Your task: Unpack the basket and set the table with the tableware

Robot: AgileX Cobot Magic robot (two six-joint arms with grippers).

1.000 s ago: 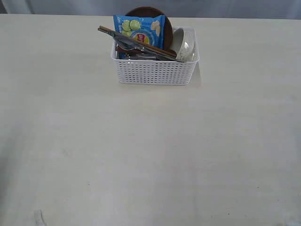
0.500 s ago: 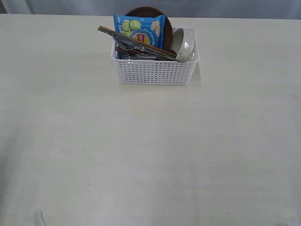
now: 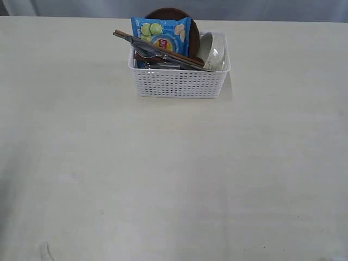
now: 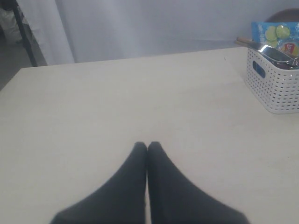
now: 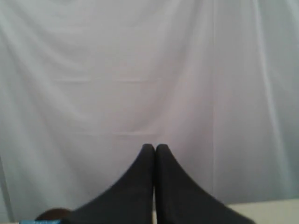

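Left gripper [image 4: 147,145] and right gripper [image 5: 155,147] are shown with black fingertips pressed together, nothing held. Past the cream-white flat tabletop [image 3: 163,179], the white grid-sided plastic basket [image 3: 179,82] is set at the far middle, fully packed; the nearer arm cannot be told. Two wooden chopsticks [image 3: 168,54] are laid slantwise across its rim. The logo on the blue chip bag [image 3: 161,32] is not legible.

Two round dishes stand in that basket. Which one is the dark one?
The brown plate, upright behind the blue chip bag; the bowl at the right end is off-white.
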